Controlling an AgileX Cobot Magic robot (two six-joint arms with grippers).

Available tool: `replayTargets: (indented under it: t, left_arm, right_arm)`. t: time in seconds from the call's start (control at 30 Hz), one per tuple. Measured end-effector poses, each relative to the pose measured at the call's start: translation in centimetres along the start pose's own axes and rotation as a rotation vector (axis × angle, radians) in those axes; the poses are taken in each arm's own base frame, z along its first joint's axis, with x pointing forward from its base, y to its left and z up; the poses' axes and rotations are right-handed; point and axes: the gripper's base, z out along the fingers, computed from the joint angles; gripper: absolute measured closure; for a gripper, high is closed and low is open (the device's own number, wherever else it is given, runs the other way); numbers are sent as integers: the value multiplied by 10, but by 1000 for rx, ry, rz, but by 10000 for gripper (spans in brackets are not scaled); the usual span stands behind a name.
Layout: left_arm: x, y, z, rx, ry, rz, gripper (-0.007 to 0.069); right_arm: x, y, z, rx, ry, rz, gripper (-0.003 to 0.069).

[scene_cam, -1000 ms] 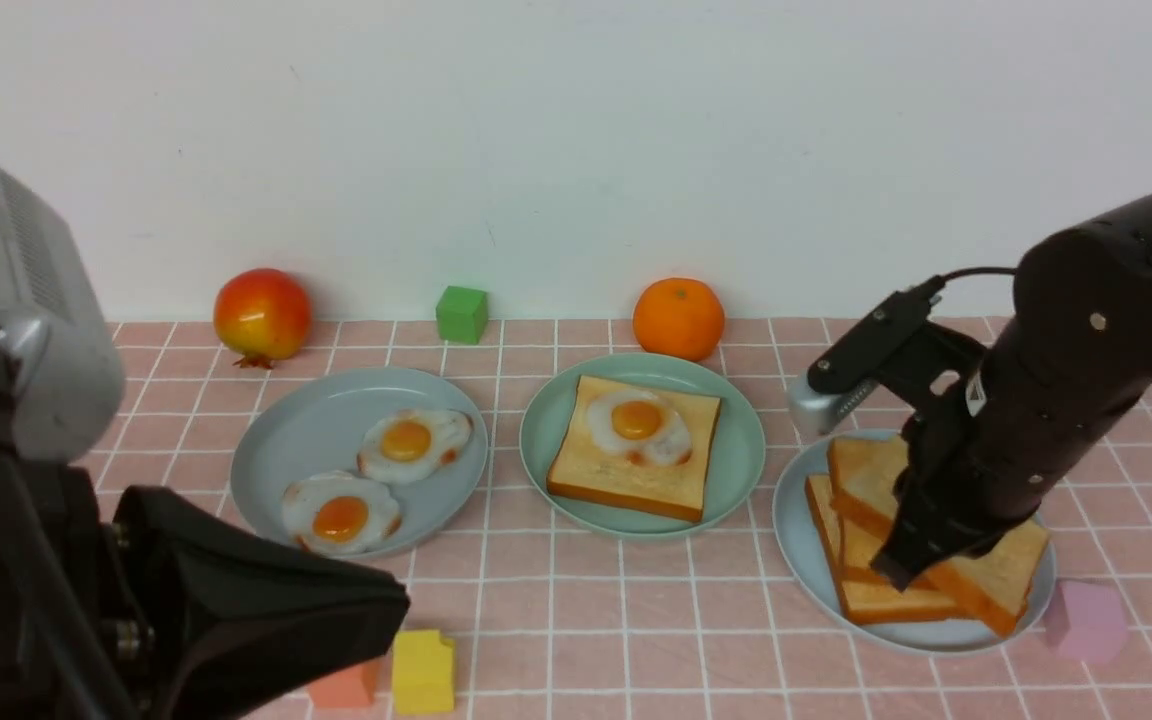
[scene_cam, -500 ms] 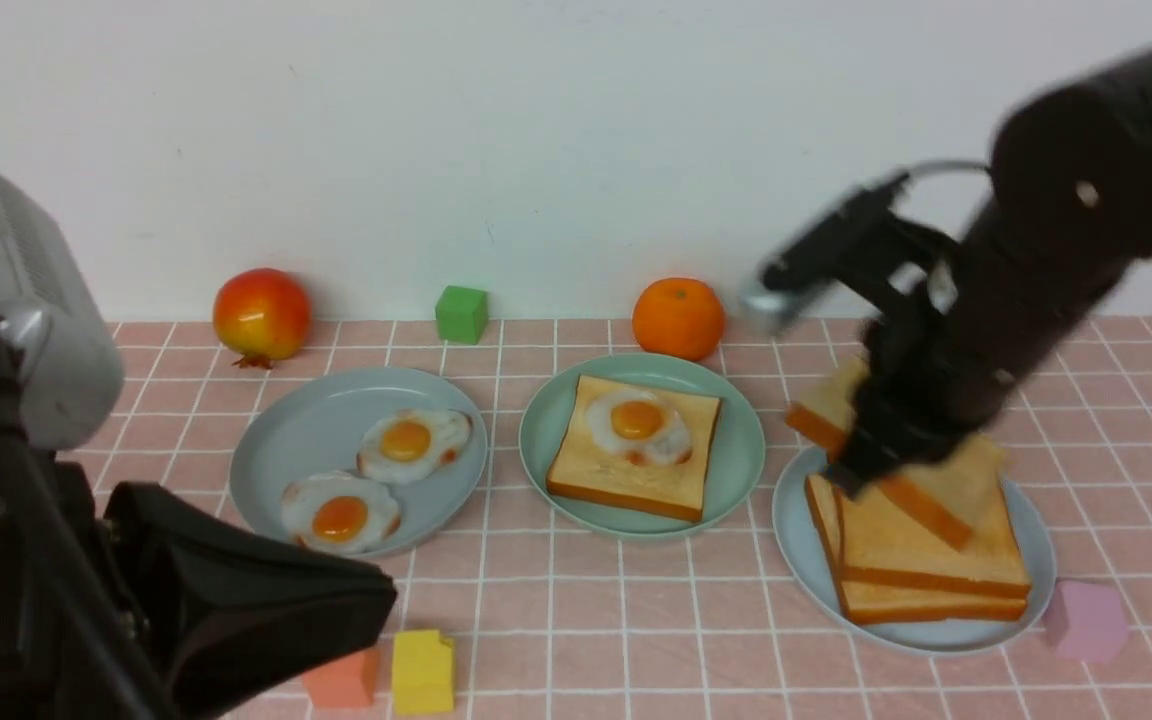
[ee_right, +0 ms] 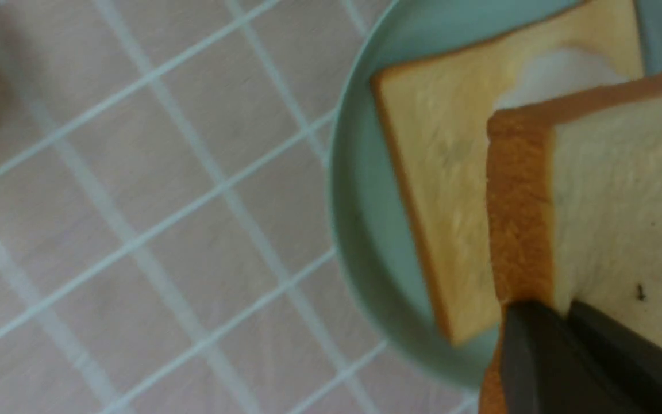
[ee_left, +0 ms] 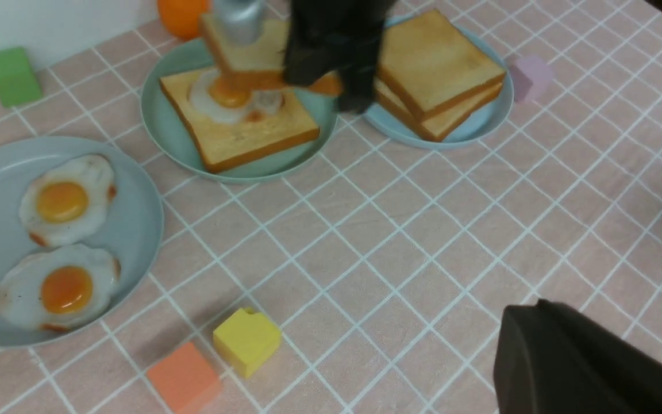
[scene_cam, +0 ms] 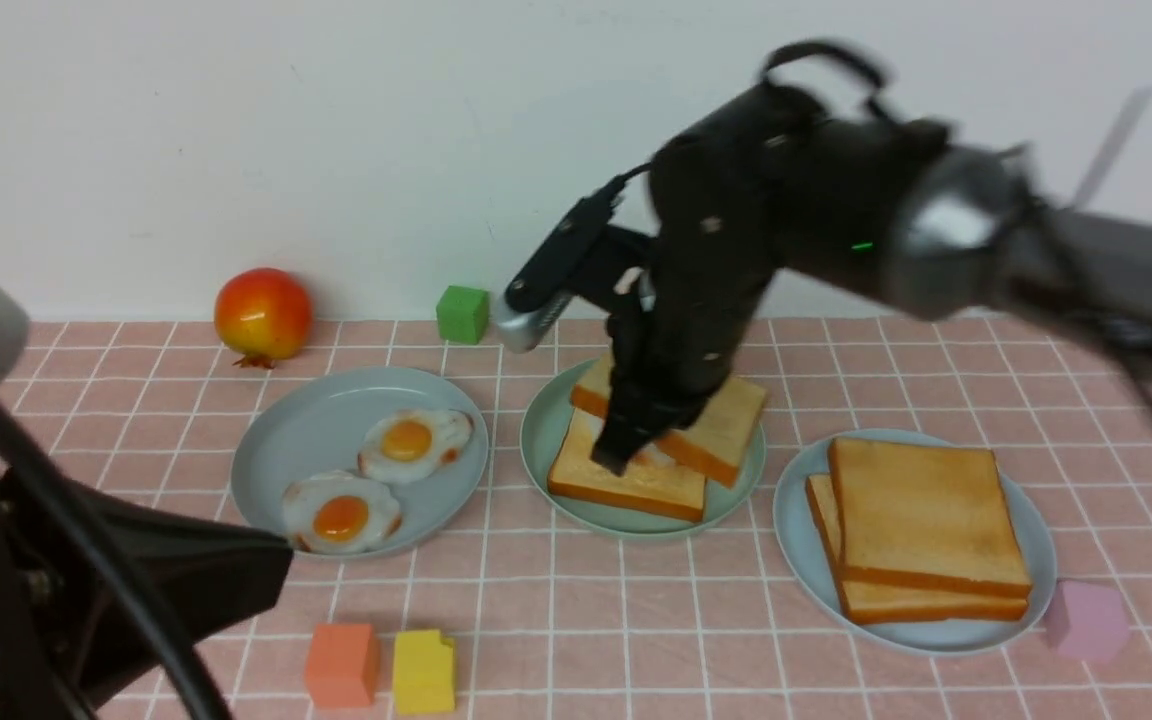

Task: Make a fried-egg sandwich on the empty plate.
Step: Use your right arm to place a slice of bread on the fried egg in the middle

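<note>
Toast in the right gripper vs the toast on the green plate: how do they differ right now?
1. The held slice is pinched at one edge by the right gripper. The bottom slice lies free and flat on the green plate.
2. The bottom slice carries a fried egg. The held slice is bare and partly over that egg.
Shared: both are square and golden with a darker crust.

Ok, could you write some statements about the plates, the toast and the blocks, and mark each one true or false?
1. The right gripper holds a toast slice over the mint-green plate. True.
2. The left plate carries three fried eggs. False: it carries two.
3. The right plate carries two stacked slices. True.
4. The green cube touches the yellow block. False: the green cube stands near the wall; the orange block is beside the yellow block.
</note>
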Motion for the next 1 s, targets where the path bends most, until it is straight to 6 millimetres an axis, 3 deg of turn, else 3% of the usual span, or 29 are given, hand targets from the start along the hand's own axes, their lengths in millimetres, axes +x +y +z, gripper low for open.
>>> replayTargets:
  t: [0.37,1.0]
  left_arm:
    - [0,0,0,0,3,-2,612]
    - [0,0,0,2,4,-2,612]
  right_arm:
    - [-6,1,38,-16,46,-89,619]
    - [-5,6,61,-29,70,-142,617]
